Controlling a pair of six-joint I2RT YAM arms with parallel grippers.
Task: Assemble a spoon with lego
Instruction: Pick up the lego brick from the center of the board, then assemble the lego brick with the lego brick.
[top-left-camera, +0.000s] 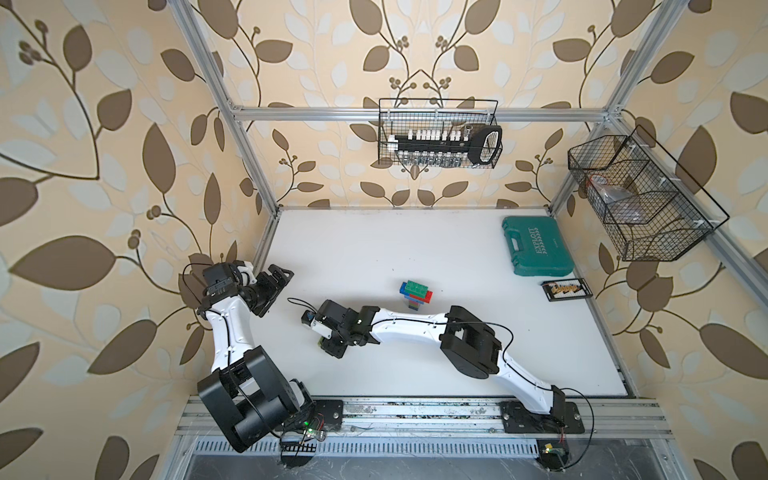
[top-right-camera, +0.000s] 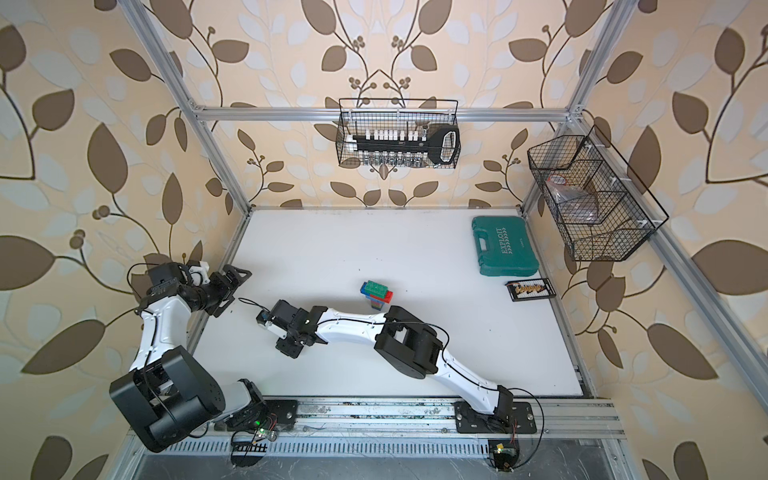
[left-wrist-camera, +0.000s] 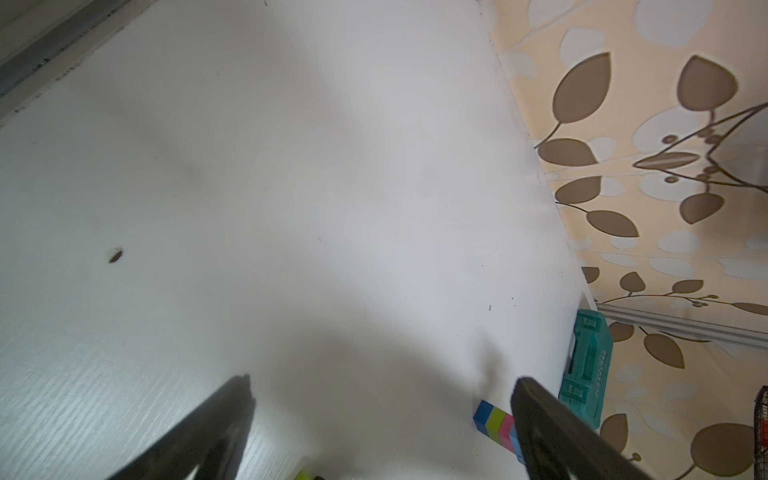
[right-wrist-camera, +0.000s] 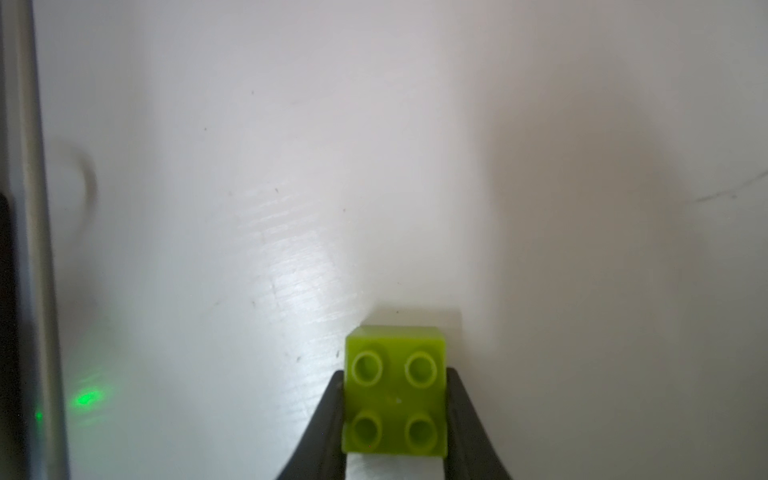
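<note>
The spoon (top-left-camera: 415, 293) (top-right-camera: 376, 293) lies mid-table in both top views, a flat build with a green, red and blue head and a short striped stem. The left wrist view shows that stem (left-wrist-camera: 494, 419) in blue, lime and pink. My right gripper (right-wrist-camera: 395, 374) is shut on a lime four-stud lego brick (right-wrist-camera: 395, 399) just above the white tabletop. From above, that gripper (top-left-camera: 328, 347) (top-right-camera: 291, 347) points down, left of and nearer than the spoon. My left gripper (top-left-camera: 276, 282) (left-wrist-camera: 384, 386) stands open and empty at the table's left edge.
A teal tool case (top-left-camera: 536, 247) lies at the back right, with a small black tray (top-left-camera: 565, 289) just in front of it. Wire baskets hang on the back wall (top-left-camera: 438, 133) and the right wall (top-left-camera: 636, 195). A metal rail (top-left-camera: 415, 411) runs along the front edge.
</note>
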